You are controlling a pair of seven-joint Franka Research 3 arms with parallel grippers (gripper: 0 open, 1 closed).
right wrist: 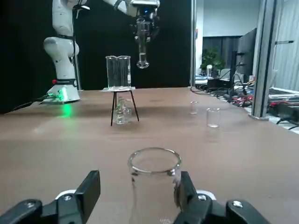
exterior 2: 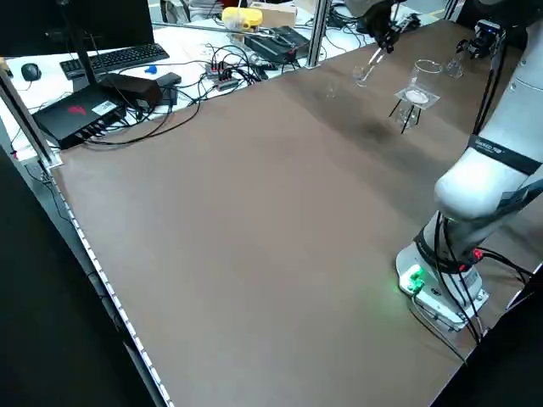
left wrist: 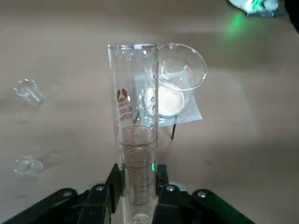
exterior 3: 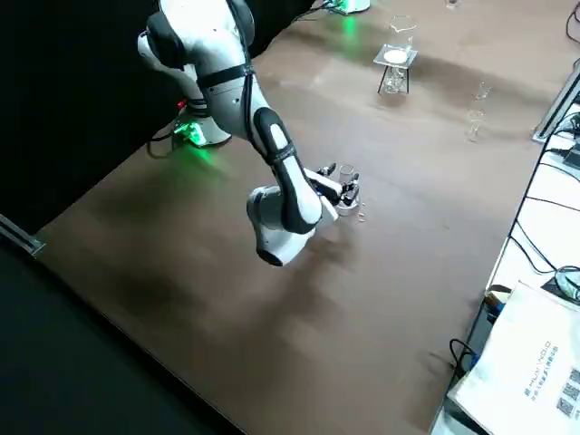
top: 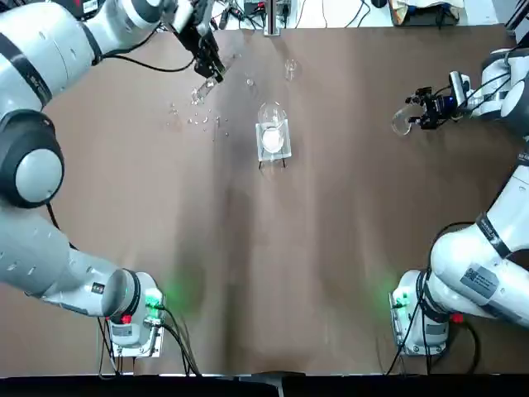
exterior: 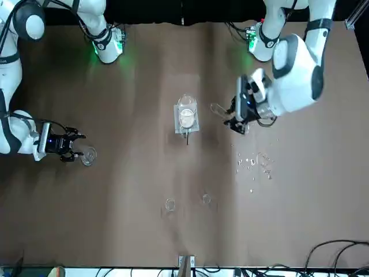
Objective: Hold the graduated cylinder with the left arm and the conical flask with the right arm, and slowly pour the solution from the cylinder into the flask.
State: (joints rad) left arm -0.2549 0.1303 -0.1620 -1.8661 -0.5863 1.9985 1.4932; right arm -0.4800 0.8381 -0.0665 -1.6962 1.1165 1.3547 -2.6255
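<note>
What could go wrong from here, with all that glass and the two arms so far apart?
The left gripper holds the graduated cylinder in the air near the beaker on the clear stand; a swing across could knock it over. The conical flask sits between the right gripper fingers, which do not look closed, so it might slip when lifted. Small glass pieces on the table could get hit.

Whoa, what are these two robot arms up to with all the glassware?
The left arm's end effector is clamped on a graduated cylinder, holding it in the air near a beaker on a small stand. Far across the table, the right arm's end effector sits around a conical flask standing on the table. No pouring has begun.
</note>
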